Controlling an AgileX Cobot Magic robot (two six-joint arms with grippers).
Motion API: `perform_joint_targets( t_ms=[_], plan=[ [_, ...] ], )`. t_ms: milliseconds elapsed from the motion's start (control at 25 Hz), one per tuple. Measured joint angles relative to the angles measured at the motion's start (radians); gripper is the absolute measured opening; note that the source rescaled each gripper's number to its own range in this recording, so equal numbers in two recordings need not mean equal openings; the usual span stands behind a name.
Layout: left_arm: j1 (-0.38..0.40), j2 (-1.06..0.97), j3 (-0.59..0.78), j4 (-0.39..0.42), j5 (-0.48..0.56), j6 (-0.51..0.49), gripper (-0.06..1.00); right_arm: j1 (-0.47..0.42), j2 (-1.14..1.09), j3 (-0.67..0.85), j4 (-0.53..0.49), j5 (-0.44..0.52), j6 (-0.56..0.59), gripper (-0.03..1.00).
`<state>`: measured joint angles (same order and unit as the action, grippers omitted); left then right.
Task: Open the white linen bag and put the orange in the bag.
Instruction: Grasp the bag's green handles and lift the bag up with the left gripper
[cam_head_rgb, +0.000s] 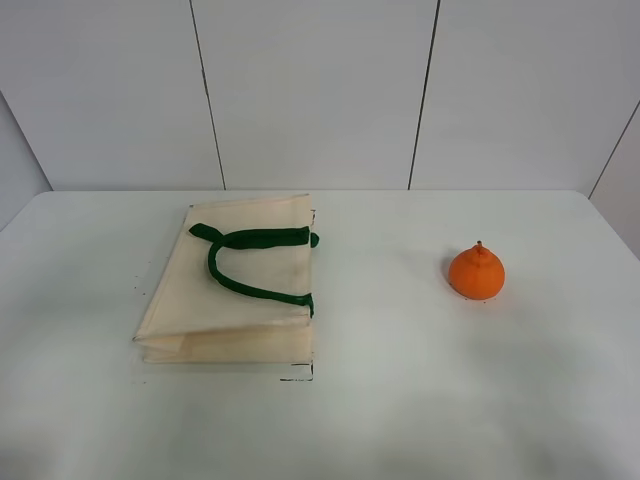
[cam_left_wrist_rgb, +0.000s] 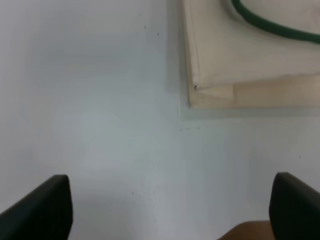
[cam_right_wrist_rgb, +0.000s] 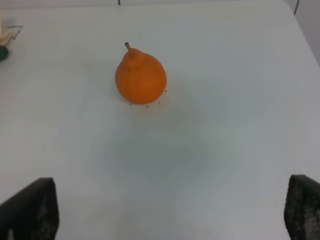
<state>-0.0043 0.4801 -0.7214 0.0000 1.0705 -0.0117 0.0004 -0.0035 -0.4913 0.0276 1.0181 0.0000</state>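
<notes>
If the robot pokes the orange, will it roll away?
Probably a little: the orange is round, so a sideways push could set it rolling on the smooth table. Its bumpy neck and stem would likely make it wobble and stop soon. It looks firm, not squishy.

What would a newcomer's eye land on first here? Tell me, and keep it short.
The bright orange jumps out first, sitting alone with its stem up on the right side of the white table. Next comes the white linen bag, lying flat on the left with its dark green handles looped across the top. The two lie well apart.
</notes>
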Motion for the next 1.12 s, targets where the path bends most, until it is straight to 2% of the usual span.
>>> perform_joint_targets(
  t_ms=[400, 560, 720, 840, 1120],
  plan=[
    [0.0, 0.771, -0.359, 0.007, -0.09, 0.012, 1.0, 0.0, 0.0, 0.0, 0.0, 0.0, 0.0, 1.0],
    [0.0, 1.06, -0.55, 0.007, -0.116, 0.012, 1.0, 0.0, 0.0, 0.0, 0.0, 0.0, 0.0, 1.0],
    [-0.016, 1.297, -0.743, 0.012, -0.112, -0.037, 1.0, 0.0, 0.0, 0.0, 0.0, 0.0, 0.0, 1.0],
    [-0.063, 1.417, -0.858, 0.013, -0.102, -0.095, 1.0, 0.0, 0.0, 0.0, 0.0, 0.0, 0.0, 1.0],
    [-0.255, 1.6, -1.016, 0.016, -0.083, -0.224, 1.0, 0.0, 0.0, 0.0, 0.0, 0.0, 0.0, 1.0]
  ],
)
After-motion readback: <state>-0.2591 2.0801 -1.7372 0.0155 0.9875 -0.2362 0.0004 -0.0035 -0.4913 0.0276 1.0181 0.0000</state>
